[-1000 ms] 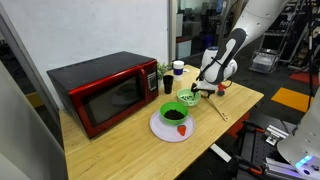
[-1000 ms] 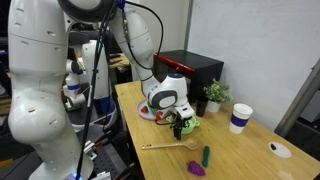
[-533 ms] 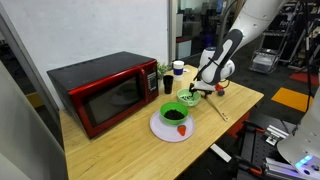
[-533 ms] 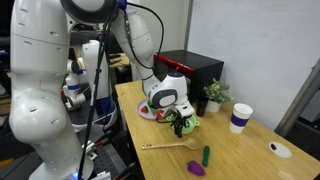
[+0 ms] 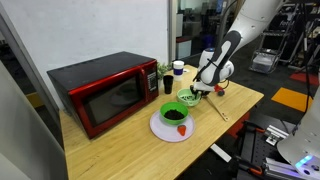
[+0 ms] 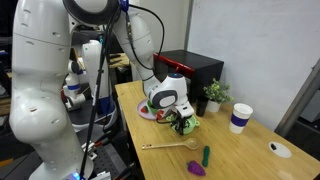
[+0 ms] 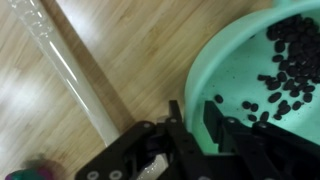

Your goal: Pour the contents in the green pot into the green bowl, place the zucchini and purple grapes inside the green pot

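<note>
Green plastic rim of the green pot (image 7: 228, 62), at the right of the wrist view, is straddled by the gripper (image 7: 198, 116), jaws narrowly apart, whether clamped cannot be told; it should be pinched firmly and lifted level.

in the wrist view the green pot (image 7: 235, 60) is cut off by the top and right edges, and the dark bits (image 7: 285, 75) inside it are too blurred to name. the fingers (image 7: 178, 120) run off the bottom edge; whether they pinch the rim cannot be told. a purple-and-green scrap (image 7: 40, 173) in the lower left corner is mostly out of frame. in the second exterior view the green pot (image 5: 188, 98) (image 6: 191, 126) is largely hidden behind the fingers.
</note>
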You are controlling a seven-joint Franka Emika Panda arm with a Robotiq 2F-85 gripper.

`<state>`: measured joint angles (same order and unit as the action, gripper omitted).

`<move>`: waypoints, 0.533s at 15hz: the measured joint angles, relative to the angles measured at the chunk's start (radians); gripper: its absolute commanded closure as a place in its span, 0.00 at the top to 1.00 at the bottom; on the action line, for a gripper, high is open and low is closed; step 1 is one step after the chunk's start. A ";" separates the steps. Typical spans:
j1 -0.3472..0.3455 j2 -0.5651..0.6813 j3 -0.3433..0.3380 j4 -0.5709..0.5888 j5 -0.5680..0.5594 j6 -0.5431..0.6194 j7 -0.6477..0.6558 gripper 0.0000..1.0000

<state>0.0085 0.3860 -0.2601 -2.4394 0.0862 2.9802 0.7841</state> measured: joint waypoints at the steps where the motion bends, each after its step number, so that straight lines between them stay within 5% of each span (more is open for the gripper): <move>1: 0.000 0.000 0.000 0.000 0.000 0.001 -0.001 0.00; 8: -0.011 -0.010 0.026 0.009 0.041 0.002 -0.084 0.02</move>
<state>-0.0028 0.3756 -0.2343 -2.4307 0.1269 2.9826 0.7000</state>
